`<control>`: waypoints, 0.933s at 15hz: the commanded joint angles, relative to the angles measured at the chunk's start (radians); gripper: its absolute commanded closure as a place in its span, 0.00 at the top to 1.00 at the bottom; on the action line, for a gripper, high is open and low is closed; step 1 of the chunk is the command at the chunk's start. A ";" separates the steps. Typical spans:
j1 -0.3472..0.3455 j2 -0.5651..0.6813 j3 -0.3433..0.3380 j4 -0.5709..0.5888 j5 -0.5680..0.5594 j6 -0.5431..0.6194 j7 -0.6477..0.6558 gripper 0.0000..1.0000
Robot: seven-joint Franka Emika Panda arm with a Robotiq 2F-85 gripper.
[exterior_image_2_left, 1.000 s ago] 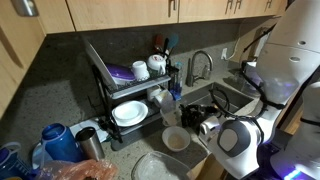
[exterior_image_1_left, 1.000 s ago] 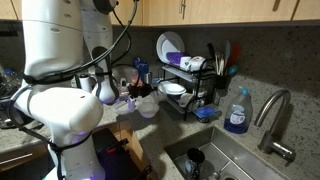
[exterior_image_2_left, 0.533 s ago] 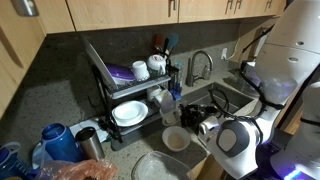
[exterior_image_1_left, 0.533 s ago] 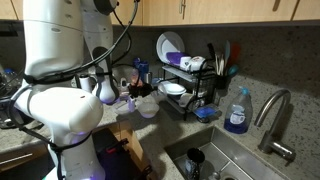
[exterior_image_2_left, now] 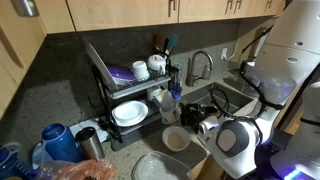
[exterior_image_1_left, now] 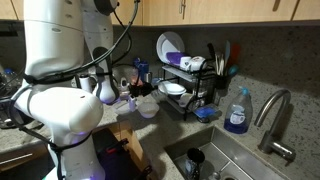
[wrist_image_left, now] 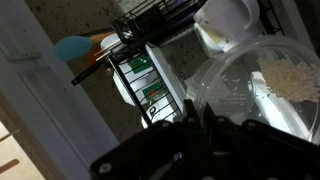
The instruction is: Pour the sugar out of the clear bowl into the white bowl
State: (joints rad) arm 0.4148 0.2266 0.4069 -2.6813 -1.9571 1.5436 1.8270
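In the wrist view the clear bowl fills the right side, with a heap of sugar in it. My gripper comes in from the bottom, its two dark fingers close together at the bowl's near rim, gripping it. The white bowl sits just beyond, next to the dish rack. In an exterior view the clear bowl is held up in the gripper, above the white bowl. In an exterior view the white bowl shows and the gripper shows beside the arm.
A black dish rack with plates and cups stands behind the bowls, also seen in the wrist view. A sink with a tap and a blue soap bottle lies beside it. Blue bottles crowd the counter's other end.
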 commanded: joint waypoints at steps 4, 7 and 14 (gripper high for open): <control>-0.011 0.008 0.010 0.011 -0.004 -0.035 -0.022 0.02; -0.011 0.008 0.009 0.011 -0.004 -0.036 -0.022 0.02; -0.010 0.006 0.011 0.011 -0.003 -0.043 -0.021 0.02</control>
State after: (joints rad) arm 0.4142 0.2275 0.4069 -2.6804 -1.9571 1.5306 1.8270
